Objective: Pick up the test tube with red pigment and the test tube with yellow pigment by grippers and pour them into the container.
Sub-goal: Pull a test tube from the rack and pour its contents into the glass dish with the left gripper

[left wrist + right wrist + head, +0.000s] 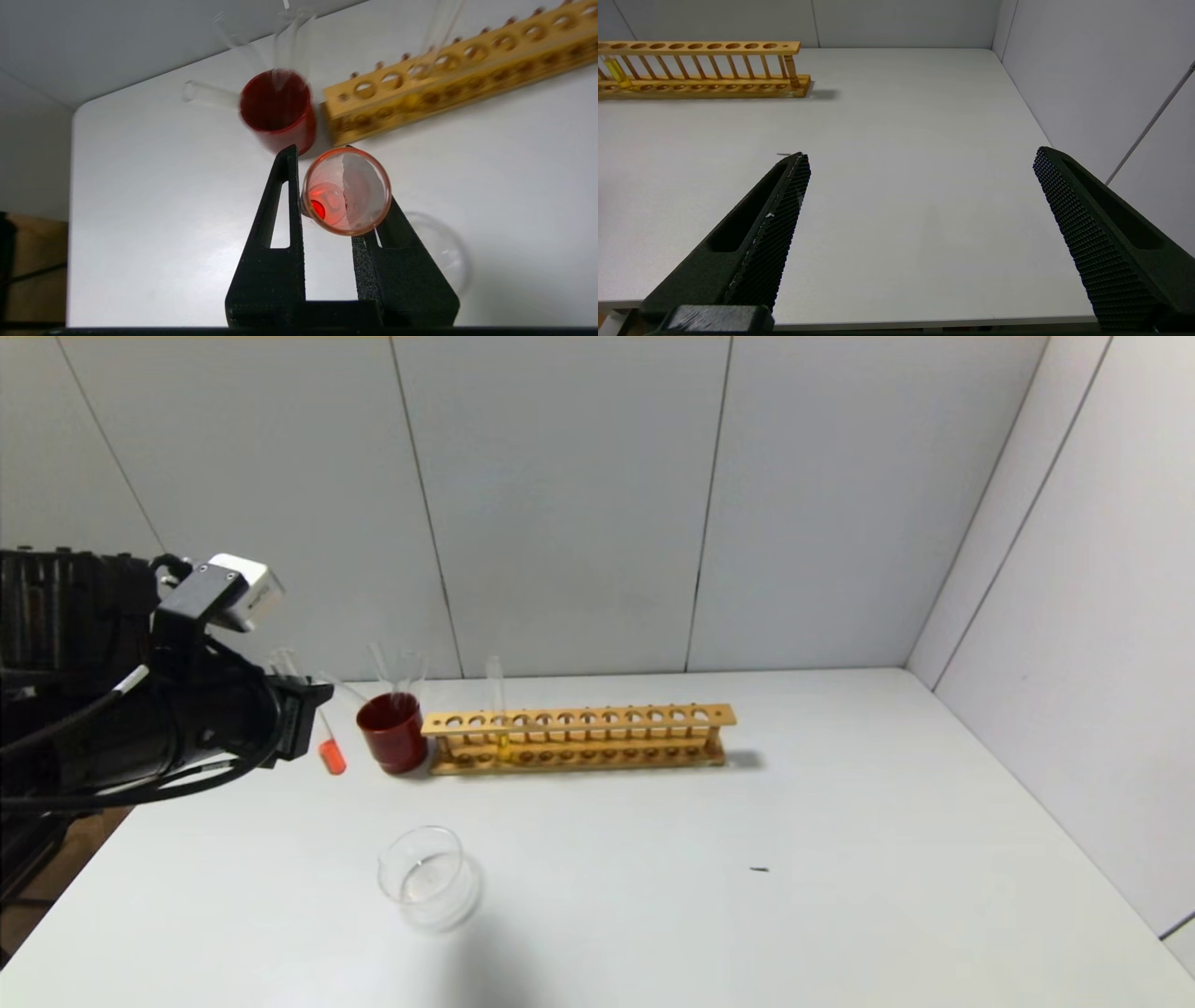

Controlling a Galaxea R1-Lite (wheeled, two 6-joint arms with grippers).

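Above the table's left side, our left gripper (pixel 327 205) clamps the red test tube (pixel 329 747), unpoured; the container (pixel 429 877) sits empty nearby. Yellow test tube (pixel 498 714) remains racked. Our right gripper (pixel 920 205) waits open.

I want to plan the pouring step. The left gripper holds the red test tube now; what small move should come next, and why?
Probably carry the red test tube toward the glass container. The left gripper is shut on it, lifted beside the red cup, and the container sits nearer the robot, not under the tube.
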